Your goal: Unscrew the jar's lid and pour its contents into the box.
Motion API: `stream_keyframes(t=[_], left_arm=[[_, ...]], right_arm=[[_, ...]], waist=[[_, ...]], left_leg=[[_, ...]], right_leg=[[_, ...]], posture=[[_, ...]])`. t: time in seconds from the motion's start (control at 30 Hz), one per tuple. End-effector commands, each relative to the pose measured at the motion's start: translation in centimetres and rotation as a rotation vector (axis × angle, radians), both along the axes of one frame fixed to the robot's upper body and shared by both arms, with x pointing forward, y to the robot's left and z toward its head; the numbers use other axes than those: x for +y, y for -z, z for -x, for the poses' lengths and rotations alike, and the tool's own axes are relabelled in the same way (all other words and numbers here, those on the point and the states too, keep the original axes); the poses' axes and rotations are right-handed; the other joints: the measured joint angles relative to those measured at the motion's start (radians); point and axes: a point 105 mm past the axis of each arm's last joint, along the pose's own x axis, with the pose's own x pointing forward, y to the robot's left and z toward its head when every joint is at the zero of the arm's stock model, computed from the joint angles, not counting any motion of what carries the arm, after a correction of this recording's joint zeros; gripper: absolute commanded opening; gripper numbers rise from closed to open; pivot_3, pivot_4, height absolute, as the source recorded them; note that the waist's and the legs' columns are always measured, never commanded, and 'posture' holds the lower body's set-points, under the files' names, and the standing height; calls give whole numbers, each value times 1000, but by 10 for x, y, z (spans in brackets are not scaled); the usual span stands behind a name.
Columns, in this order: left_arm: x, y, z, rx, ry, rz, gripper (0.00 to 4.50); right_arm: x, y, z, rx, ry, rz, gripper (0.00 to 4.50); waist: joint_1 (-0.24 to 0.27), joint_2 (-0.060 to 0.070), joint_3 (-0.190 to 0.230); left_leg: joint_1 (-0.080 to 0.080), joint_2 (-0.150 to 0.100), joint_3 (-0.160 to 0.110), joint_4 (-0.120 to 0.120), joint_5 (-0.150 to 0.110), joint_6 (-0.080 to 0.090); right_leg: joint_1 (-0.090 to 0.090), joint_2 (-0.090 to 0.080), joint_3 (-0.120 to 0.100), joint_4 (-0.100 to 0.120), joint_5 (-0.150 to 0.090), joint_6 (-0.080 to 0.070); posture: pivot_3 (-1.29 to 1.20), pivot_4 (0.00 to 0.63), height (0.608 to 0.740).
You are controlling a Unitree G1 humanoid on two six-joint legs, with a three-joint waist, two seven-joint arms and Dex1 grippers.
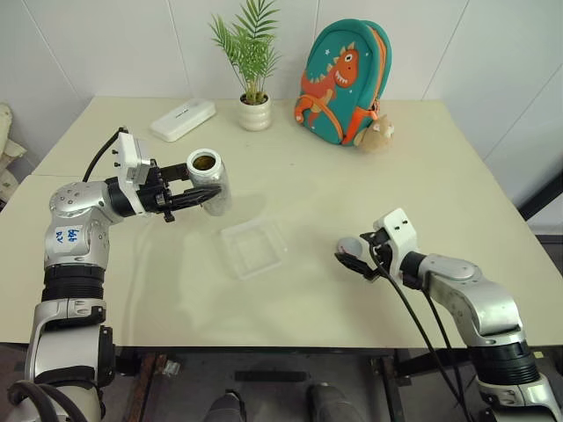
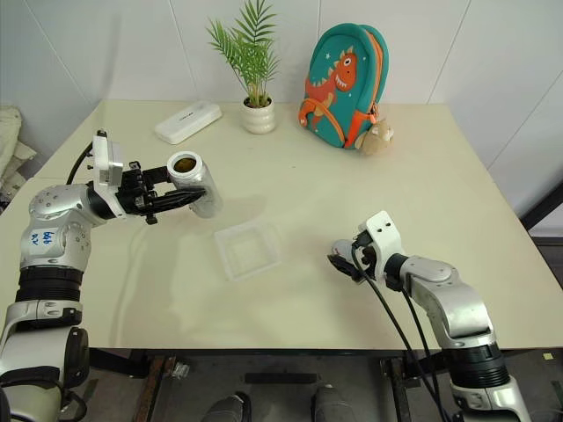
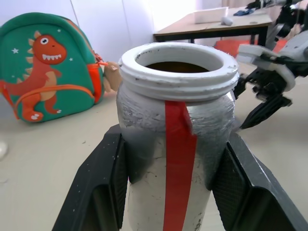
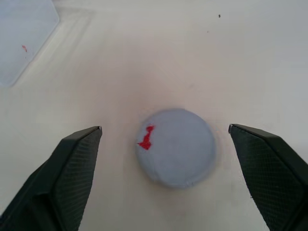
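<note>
Above the cream table (image 1: pixel 369 202), toward its left side, I had the left gripper (image 1: pixel 201 193) clamped shut on the jar (image 1: pixel 211 180), its two black fingers (image 3: pixel 98 192) pressed against the frosted wall either side of the red tape strip. The jar was uncapped and raised clear of the surface, mouth still tipped upward, and I could make out something brown inside the neck, though the contents (image 1: pixel 204 161) were too dim to count. Over on the right, the right gripper (image 1: pixel 356 259) sat low with its jaws spread wide and holding nothing; the grey lid (image 4: pixel 175 147) lay flat on the table between the fingertips, apart from both. The clear box (image 1: pixel 253 248) rested just below and to the right of the jar, between the two arms, and looked empty as far as I could tell. I judged the unscrewing finished and the pour yet to come. My worry was alignment: the jar's mouth was not over the box, so tilting too soon would scatter the bits across the table. A shallow, light box could also let pellets bounce out if I tipped too high or too fast. The white case (image 1: pixel 183 120), potted plant (image 1: pixel 253 88) and dinosaur backpack (image 1: pixel 345 79) stood well back.
</note>
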Motion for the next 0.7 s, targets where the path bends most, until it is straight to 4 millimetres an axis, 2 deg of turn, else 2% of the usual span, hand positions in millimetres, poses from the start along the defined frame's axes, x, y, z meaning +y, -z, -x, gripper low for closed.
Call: stream_keyframes(t=[0.03, 0.1, 0.2, 0.3, 0.43, 0.53, 0.7], left_arm=[[1, -13, -2, -119, -53, -70, 1967], [2, -13, -8, -149, -95, -96, 1967], [0, -14, -15, -260, -128, -192, 1967], [-7, -7, -22, -376, -135, -368, 1967], [-22, 1, -23, -563, -73, -577, 1967], [-39, 6, -20, -739, 26, -762, 1967], [-56, 3, -20, -963, 94, -917, 1967]], right_arm=[[7, -32, 27, -101, -193, -4, 4448], [12, -39, 46, -93, -315, -15, 4448], [15, -60, 79, -98, -500, -89, 4448], [7, -79, 92, -146, -580, -142, 4448], [-5, -92, 99, -180, -624, -143, 4448], [-11, -96, 95, -204, -594, -117, 4448], [-10, -97, 86, -227, -561, -116, 4448]], waist=[[2, 0, 0], [4, 0, 0], [7, -1, 1], [7, -3, 2], [9, -4, 2], [13, -5, 3], [19, -5, 3]], left_leg=[[0, 0, 0, 0, 0, 0], [0, 0, 0, -1, 0, 0], [0, 0, -1, -1, 0, 0], [3, 0, -1, 0, 0, 0], [4, 0, 0, 0, 0, 0], [4, 0, 0, 0, 0, 0], [3, 0, 1, -1, 0, 0]], right_leg=[[0, 0, 0, 0, 0, 0], [0, 0, 0, -1, 0, 1], [2, 0, 0, -2, 0, 1], [5, 0, 0, -3, 0, 2], [7, 0, 0, -4, 1, 3], [7, 0, 1, -6, 1, 3], [6, 0, 2, -7, 1, 4]], posture=[[0, 150, 740], [0, 150, 740], [0, 150, 740], [0, 150, 740], [0, 150, 740], [0, 150, 740], [0, 150, 740]])
